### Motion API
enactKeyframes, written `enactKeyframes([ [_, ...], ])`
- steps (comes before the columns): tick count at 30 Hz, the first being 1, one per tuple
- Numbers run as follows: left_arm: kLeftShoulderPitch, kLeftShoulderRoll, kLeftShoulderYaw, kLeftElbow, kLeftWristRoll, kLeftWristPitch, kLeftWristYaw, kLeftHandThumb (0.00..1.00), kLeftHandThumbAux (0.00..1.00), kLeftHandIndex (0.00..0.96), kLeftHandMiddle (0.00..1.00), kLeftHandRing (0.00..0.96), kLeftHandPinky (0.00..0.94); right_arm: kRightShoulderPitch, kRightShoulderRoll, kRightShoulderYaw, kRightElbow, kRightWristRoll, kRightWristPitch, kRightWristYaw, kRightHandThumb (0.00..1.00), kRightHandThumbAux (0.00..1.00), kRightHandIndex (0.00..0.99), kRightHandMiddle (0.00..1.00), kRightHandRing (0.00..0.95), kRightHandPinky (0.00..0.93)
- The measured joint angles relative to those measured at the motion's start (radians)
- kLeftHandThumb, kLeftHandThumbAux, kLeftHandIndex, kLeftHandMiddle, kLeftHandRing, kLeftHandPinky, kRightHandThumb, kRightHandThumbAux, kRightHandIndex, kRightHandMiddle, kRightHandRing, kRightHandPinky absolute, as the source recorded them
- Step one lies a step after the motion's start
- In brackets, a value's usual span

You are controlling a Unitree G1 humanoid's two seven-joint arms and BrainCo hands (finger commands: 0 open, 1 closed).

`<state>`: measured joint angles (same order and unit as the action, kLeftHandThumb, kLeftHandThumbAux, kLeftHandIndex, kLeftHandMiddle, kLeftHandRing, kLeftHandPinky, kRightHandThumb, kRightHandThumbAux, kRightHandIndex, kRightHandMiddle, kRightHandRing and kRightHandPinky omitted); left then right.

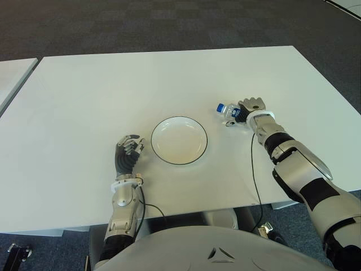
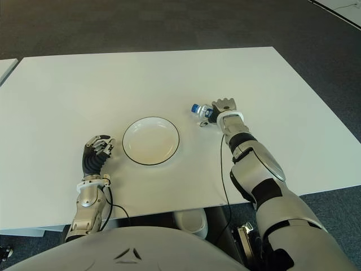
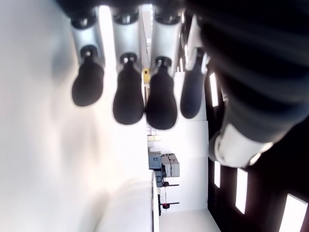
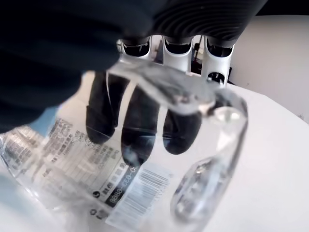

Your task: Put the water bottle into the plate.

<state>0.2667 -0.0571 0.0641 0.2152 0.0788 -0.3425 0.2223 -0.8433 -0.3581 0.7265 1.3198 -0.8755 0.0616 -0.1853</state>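
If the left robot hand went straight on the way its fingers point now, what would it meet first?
Probably nothing: the left robot hand points away from the robot over bare white table. The round white black-rimmed plate shows beside it, to its right, seemingly off that line. Depth is uncertain.

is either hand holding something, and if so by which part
The right hand holds the bottle around its body; its fingers wrap the clear wall, cap end sticking out toward the plate. The left hand holds nothing.
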Motion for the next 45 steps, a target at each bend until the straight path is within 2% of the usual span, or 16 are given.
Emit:
enactKeyframes([
  [9,-0.004,-0.006,0.005,-0.005,0.001,0.016,0.003,0.705,0.717,0.434,0.723,0.722,0.721,0.014,0.001,-0.021,0.001,0.022,-0.018,-0.042,0.690,0.730,0.436,0.811,0.809,0.824],
  [24,-0.007,-0.006,0.008,-0.010,-0.001,0.022,0.003,0.706,0.716,0.435,0.722,0.716,0.706,0.034,0.012,-0.096,-0.001,0.077,-0.060,-0.202,0.694,0.730,0.436,0.848,0.831,0.830],
  [29,-0.012,-0.006,0.011,-0.006,0.000,0.017,0.003,0.705,0.717,0.434,0.724,0.718,0.711,0.036,0.024,-0.129,-0.030,0.106,-0.104,-0.240,0.696,0.730,0.437,0.851,0.835,0.831],
  [36,-0.018,-0.006,0.014,-0.006,0.000,0.014,0.003,0.705,0.717,0.434,0.725,0.722,0.719,0.056,0.042,-0.157,-0.096,0.129,-0.221,-0.328,0.700,0.729,0.438,0.848,0.837,0.839],
  [40,-0.020,-0.006,0.016,-0.006,-0.001,0.014,0.003,0.705,0.717,0.434,0.720,0.716,0.713,0.059,0.046,-0.164,-0.127,0.129,-0.259,-0.358,0.702,0.728,0.438,0.840,0.834,0.837],
  [45,-0.019,-0.005,0.022,-0.011,-0.009,0.015,0.003,0.705,0.716,0.434,0.715,0.710,0.712,0.094,0.036,-0.184,-0.271,0.131,-0.295,-0.394,0.704,0.726,0.438,0.815,0.816,0.820],
])
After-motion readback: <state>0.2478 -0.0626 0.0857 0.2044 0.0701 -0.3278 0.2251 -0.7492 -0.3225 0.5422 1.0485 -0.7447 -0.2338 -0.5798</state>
